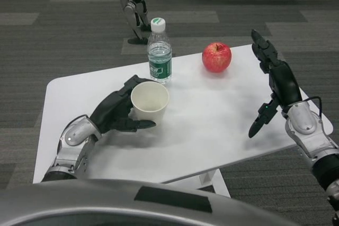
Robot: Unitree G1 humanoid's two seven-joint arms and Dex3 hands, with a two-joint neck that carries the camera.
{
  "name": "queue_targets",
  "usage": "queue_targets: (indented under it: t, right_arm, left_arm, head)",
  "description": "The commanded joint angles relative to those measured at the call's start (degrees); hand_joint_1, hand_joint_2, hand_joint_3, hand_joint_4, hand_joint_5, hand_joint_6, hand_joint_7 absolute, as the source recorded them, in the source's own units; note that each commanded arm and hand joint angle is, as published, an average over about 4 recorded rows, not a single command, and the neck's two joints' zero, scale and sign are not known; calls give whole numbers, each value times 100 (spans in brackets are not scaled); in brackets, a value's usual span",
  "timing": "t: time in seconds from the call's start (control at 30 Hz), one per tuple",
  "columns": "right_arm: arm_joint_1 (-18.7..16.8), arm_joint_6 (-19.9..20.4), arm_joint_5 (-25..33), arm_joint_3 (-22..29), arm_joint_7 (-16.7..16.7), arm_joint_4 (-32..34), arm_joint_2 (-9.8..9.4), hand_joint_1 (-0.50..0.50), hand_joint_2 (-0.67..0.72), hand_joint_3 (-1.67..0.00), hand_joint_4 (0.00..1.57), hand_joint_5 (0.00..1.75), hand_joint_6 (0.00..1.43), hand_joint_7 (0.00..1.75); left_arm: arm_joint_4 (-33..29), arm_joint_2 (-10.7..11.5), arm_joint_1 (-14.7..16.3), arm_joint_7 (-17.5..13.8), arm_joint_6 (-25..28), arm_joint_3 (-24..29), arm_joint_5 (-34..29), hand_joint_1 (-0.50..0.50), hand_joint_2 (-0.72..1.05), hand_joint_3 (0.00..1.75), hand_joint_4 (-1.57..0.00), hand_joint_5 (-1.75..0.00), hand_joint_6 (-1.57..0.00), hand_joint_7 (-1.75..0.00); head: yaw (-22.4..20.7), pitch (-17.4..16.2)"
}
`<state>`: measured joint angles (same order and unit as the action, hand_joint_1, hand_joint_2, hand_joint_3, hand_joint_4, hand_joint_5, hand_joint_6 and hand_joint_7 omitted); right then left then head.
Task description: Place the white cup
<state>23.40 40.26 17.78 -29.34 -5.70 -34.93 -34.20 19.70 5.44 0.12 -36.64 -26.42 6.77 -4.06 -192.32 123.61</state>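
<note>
White cup (150,101) stands upright, mouth up, on the tabletop (212,115), approx. centre-left, nearer the left edge than the right. Left hand (117,111) wraps it from the left side: fingers curl round the back of the cup, thumb lies across the front near its base, so the hand grips the cup. Can't tell whether the cup base is touching the surface or just off it. Left forearm comes in from the near-left corner.

Water bottle (159,52) w/ white cap and green label stands upright just behind the cup, toward the far edge; close to it, contact not clear. Red apple (216,56) sits near the far edge, right of the bottle, well apart from the cup.

Right hand (275,78) hangs over the right edge of the tabletop, fingers spread and extended, holding nothing, near the apple but not touching it.

Beyond the far edge, on the grey carpet (63,25), a second robot's legs (133,6) show.
</note>
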Motion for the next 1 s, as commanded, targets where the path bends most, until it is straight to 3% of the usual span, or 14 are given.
queue_targets:
  t: [0.03, 0.2, 0.37, 0.6, 0.73, 1.0]
  right_arm:
    - [-37, -16, 24, -47, -10, -31, 1, -46, 60, 0, 0, 0, 0, 0]
    - [-37, -12, 24, -54, -10, -31, 1, -46, 65, 0, 0, 0, 0, 0]
    - [-37, -16, 24, -52, -10, -31, 10, -46, 61, 0, 0, 0, 0, 0]
    - [-37, -9, 24, -45, -10, -31, 1, -46, 61, 0, 0, 0, 0, 0]
    - [-37, -9, 24, -50, -10, -31, 1, -46, 65, -2, 0, 0, 0, 0]
    - [-37, -16, 24, -63, -10, -31, -7, -47, 60, 0, 0, 0, 0, 0]
  left_arm:
    - [-159, 73, 64, 17, 1, 35, -32, -50, 85, 9, 0, -128, 0, -105]
    - [-166, 73, 62, 19, 27, 18, 39, -50, 74, 9, 0, -126, 0, -105]
    - [-73, 71, 38, 82, 31, 0, 63, -50, 27, 9, 0, -133, 0, -98]
    - [206, 58, 23, 104, 14, -22, 142, -50, 18, 9, 0, -133, 0, -98]
    - [206, 45, 53, 144, 18, -26, 120, -50, 16, 9, 0, -123, 0, -94]
    - [100, 10, 157, 515, -2, 101, -190, -50, 5, 9, 0, -123, 0, -84]
  head:
    - [-12, -10]
    - [-15, -13]
    - [-33, -55]
    - [-35, -111]
    - [-56, -133]
    - [-77, -148]
